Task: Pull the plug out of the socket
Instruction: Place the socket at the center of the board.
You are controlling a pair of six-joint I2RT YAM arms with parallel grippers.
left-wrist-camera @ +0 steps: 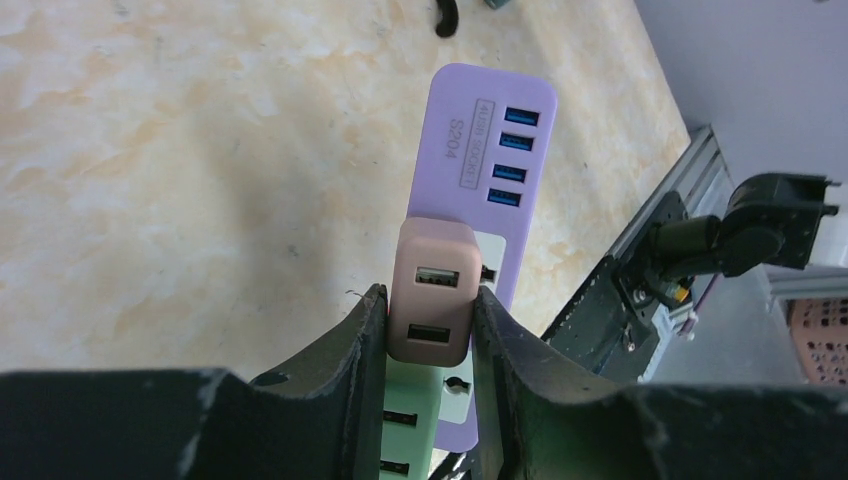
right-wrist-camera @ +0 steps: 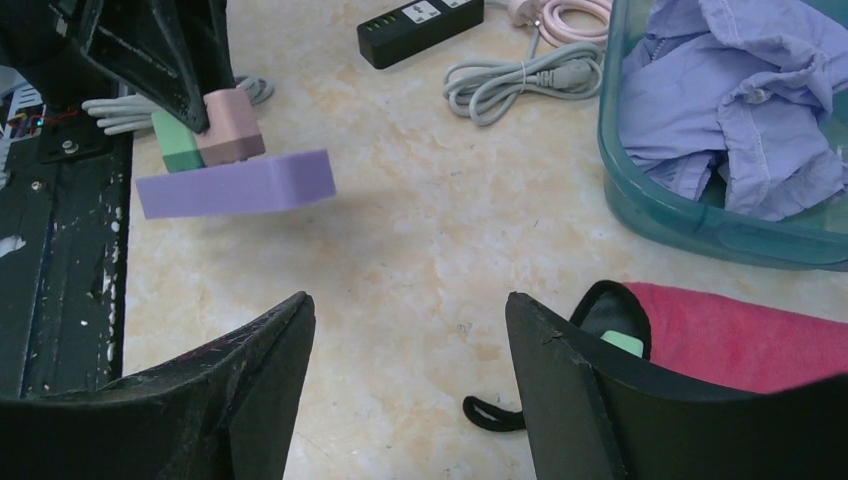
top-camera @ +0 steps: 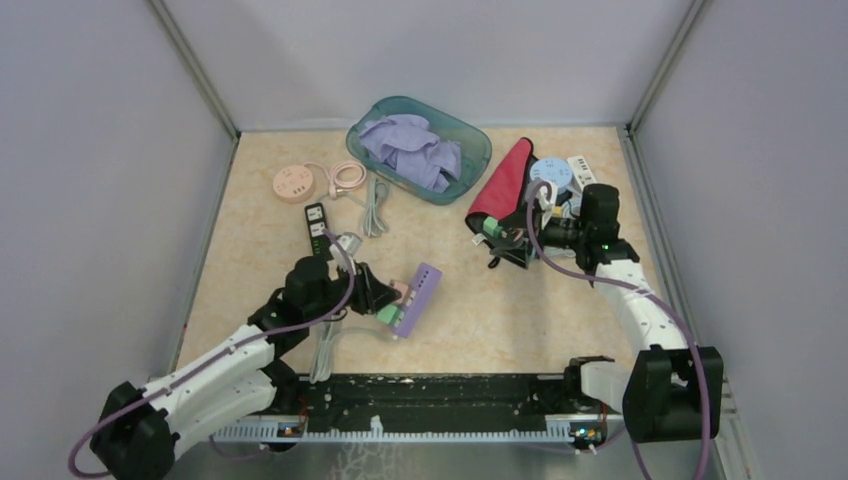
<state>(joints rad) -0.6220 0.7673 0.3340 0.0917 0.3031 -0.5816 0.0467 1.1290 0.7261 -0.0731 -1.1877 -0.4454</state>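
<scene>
While the left gripper [left-wrist-camera: 428, 312] is clamped on the pink plug [left-wrist-camera: 432, 295], that plug is seated in the purple socket strip [left-wrist-camera: 482, 110]. The strip appears to hang from it just above the surface [right-wrist-camera: 420, 200], with a green plug [left-wrist-camera: 405, 425] touching the pink one's side. The right gripper [right-wrist-camera: 410, 335] is spread wide and empty, well apart, near the red pouch [right-wrist-camera: 740, 340]. The grasp looks made and the separation not yet done. Next, the left gripper will probably lower the strip and open, while the right stays where it is.
</scene>
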